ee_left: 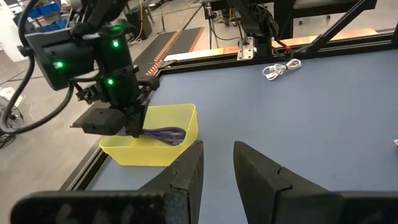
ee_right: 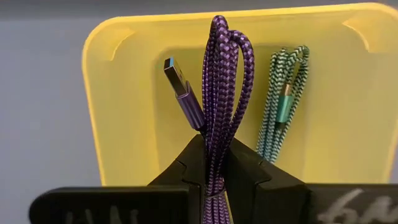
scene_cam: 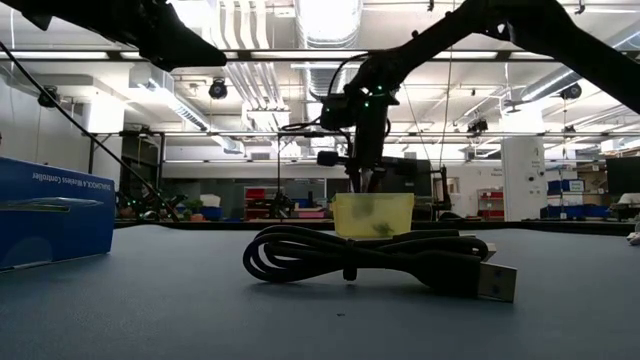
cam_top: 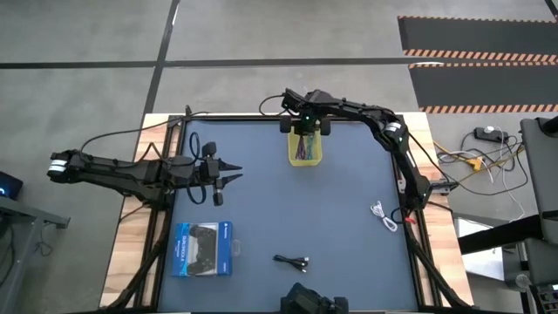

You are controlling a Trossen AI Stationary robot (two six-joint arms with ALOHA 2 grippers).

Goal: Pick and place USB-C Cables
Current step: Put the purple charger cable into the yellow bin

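My right gripper [ee_right: 214, 155] hangs over the yellow bin [cam_top: 305, 155] at the table's far edge, shut on the purple cable [ee_right: 221, 87]. The teal cable [ee_right: 283, 99] lies inside the bin, on its floor. On the table, the white cable [cam_top: 384, 214] lies coiled near the right edge and the black cable [cam_top: 292, 260] lies bundled near the near edge. My left gripper [cam_top: 234, 172] waits open over the table's left part, pointing toward the bin. My right gripper pinches the purple cable's folded bundle [ee_right: 217, 140] between its two fingers, from above, pointing down, with the fingers lying along the bundle. The looped end [ee_right: 227, 37] and a plug [ee_right: 180, 81] stick out beyond the fingertips. In the left wrist view the cable's lower part [ee_left: 166, 133] reaches into the bin.
A blue-and-black flat box [cam_top: 202, 249] lies at the table's near left. A dark device [cam_top: 309, 301] sits at the near edge. Bare dark mat spreads between the bin and the black cable. Loose wires [cam_top: 475, 157] lie beyond the right edge.
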